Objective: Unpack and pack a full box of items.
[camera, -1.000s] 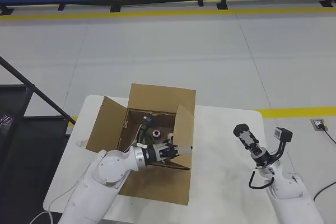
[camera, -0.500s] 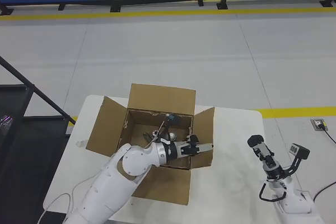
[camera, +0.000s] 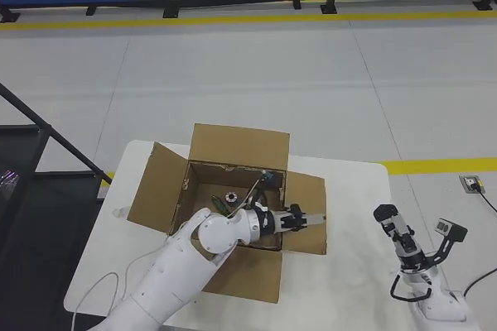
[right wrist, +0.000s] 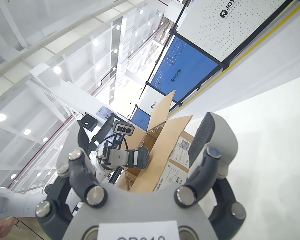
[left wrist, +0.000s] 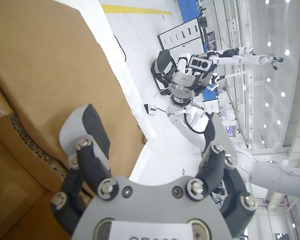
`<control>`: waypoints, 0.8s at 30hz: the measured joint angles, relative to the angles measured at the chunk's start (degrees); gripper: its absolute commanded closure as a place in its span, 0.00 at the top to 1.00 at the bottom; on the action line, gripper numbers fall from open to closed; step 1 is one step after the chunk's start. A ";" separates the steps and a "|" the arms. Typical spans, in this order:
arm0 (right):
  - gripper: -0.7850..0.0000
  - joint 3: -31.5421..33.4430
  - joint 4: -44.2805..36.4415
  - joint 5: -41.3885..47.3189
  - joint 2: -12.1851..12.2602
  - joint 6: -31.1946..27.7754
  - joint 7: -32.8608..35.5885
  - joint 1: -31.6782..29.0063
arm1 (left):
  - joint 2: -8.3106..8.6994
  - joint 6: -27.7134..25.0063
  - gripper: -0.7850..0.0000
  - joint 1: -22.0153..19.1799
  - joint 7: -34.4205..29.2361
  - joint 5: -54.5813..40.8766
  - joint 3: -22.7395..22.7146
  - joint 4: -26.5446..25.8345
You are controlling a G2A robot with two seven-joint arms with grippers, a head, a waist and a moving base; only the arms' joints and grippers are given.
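The box (camera: 161,186) is sitting left of centre on the tabletop (camera: 348,281) with its left, far and near flaps already spread. The items (camera: 230,197) are lying inside, not yet unpacked. The left claw (camera: 302,219), released and grasping nothing, is pushing out over the box's right side. The right flap (camera: 311,199), upright a second ago, is now leaning well outward (one pad seems to be resting against it). Further right, the right claw (camera: 418,225), also released and empty, is drawing back toward the near edge, so the opening is likely becoming free for unpacking.
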 measured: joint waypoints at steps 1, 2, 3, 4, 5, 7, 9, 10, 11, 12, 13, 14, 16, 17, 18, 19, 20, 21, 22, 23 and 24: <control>1.00 -0.02 -0.15 0.52 0.00 0.00 -0.01 -0.09 | -0.13 -0.04 1.00 -0.03 -0.10 -0.12 0.10 0.17; 1.00 -0.22 -0.59 1.48 -0.04 0.00 0.06 -0.16 | -0.23 -0.13 1.00 -0.04 -0.18 -0.20 0.17 0.30; 1.00 -0.42 -1.10 2.83 -0.08 0.00 0.19 -0.19 | -0.35 -0.24 1.00 -0.03 -0.30 -0.23 0.22 0.42; 1.00 -0.46 -1.16 3.14 -0.09 0.00 0.23 -0.20 | -0.42 -0.30 1.00 0.02 -0.37 -0.39 0.20 0.45; 1.00 -0.47 -1.12 2.98 -0.09 0.00 0.24 -0.21 | -0.49 -0.35 1.00 0.11 -0.42 -0.73 0.09 0.42; 1.00 -0.45 -1.05 2.60 -0.09 0.00 0.24 -0.20 | -0.55 -0.55 1.00 0.30 -0.37 -1.07 -0.35 -0.08; 1.00 -0.45 -1.04 2.58 -0.09 0.00 0.23 -0.20 | -0.42 -0.98 1.00 0.74 -0.31 -0.89 -1.05 -1.20; 1.00 -0.45 -1.04 2.58 -0.09 0.00 0.23 -0.20 | -0.31 -1.20 1.00 1.02 -0.29 -0.83 -1.51 -1.85; 1.00 -0.45 -1.04 2.59 -0.09 0.00 0.23 -0.20 | -0.14 -1.40 1.00 1.36 -0.26 -0.77 -2.10 -2.63; 1.00 -0.45 -1.04 2.60 -0.09 0.00 0.23 -0.20 | 0.15 -1.67 1.00 1.91 -0.30 -0.57 -3.01 -3.89; 1.00 -0.45 -1.05 2.60 -0.09 0.00 0.23 -0.20 | 0.41 -1.75 1.00 2.41 -0.40 -0.31 -3.79 -4.97; 1.00 -0.41 -1.18 2.49 -0.09 0.12 0.16 -0.22 | 0.70 -1.66 1.00 2.96 -0.53 -0.06 -4.67 -6.18; 1.00 0.06 -3.12 0.24 -0.02 0.96 -0.38 -0.36 | 1.50 -0.90 1.00 4.58 -0.91 0.00 -7.21 -9.37; 1.00 0.33 -4.35 -1.43 0.01 1.06 -0.65 -0.45 | 1.89 -0.52 1.00 5.38 -0.97 0.17 -8.49 -10.87; 1.00 0.74 -6.02 -4.17 0.06 1.50 -1.05 -0.54 | 2.44 -0.06 1.00 6.60 -1.07 0.50 -10.33 -13.00; 1.00 1.04 -7.39 -6.47 0.08 2.11 -1.48 -0.54 | 2.87 0.24 1.00 7.61 -1.22 0.77 -11.80 -14.67; 1.00 1.24 -8.92 -8.89 0.09 2.75 -1.94 -0.51 | 3.32 0.45 1.00 8.68 -1.43 0.97 -13.36 -16.41; 1.00 1.39 -11.21 -12.38 0.08 3.51 -2.44 -0.43 | 3.93 0.65 1.00 10.27 -1.67 1.01 -15.65 -18.82; 1.00 1.43 -12.97 -15.06 0.06 4.24 -2.85 -0.37 | 4.39 0.79 1.00 11.53 -1.82 1.04 -17.48 -20.66; 1.00 1.37 -14.80 -17.83 0.02 5.20 -3.18 -0.27 | 4.85 0.86 1.00 12.85 -1.92 1.18 -19.40 -22.54; 1.00 0.97 -17.39 -21.62 -0.03 6.59 -3.33 0.01 | 5.46 0.90 1.00 14.71 -1.97 1.55 -22.09 -25.11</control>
